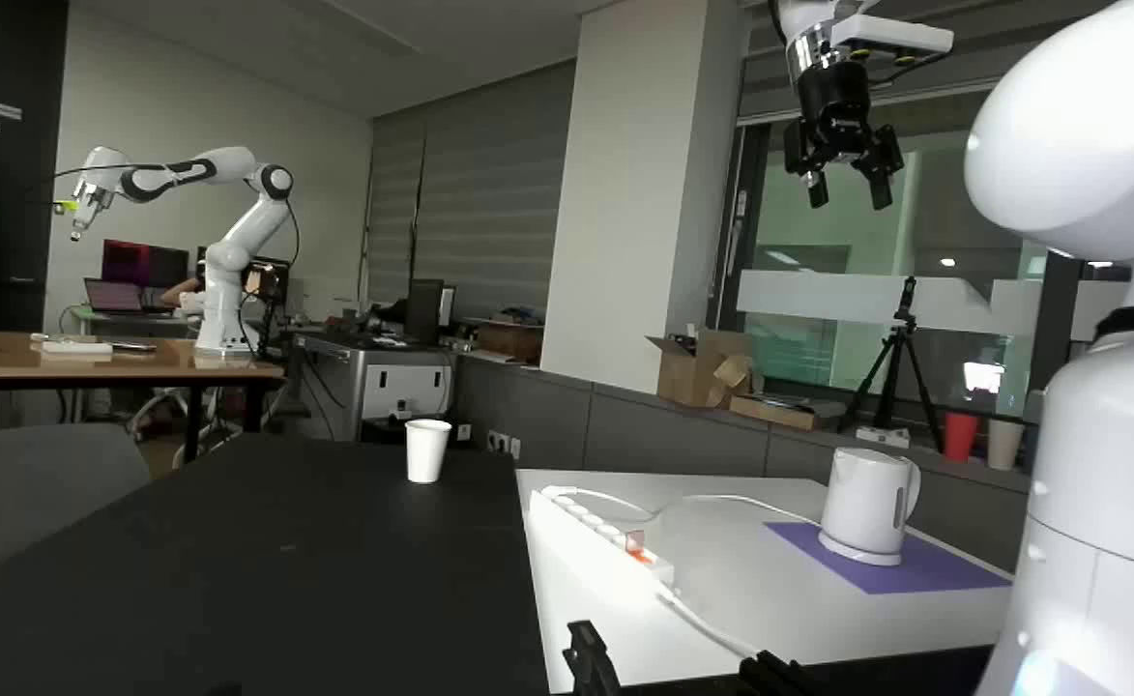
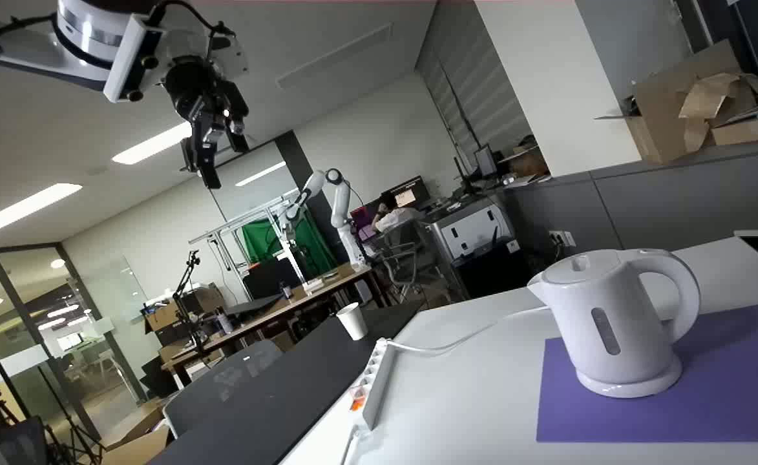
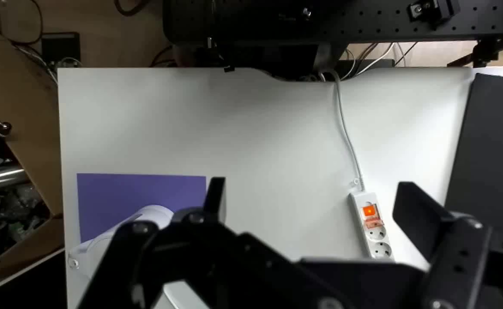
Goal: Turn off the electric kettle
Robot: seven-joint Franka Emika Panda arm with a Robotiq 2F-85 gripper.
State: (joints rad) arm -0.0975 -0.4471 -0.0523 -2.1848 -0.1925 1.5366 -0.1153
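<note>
White tabletop (image 2: 469, 387) — kettle (image 2: 631, 323) on purple mat (image 2: 727, 387), cord (image 2: 440, 351) to power strip (image 2: 379, 381)

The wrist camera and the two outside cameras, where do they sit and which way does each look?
An exterior view: low beside the white arm, which fills its right edge, facing over the dark table; the gripper hangs high.
An exterior view: near the kettle, tilted, facing across the white table into the room; wrist and gripper show at upper left.
Wrist view: on the arm, looking down at the white table; the gripper's open black fingers crowd the bottom.
Shared by both exterior views: white cup, power strip, kettle.
</note>
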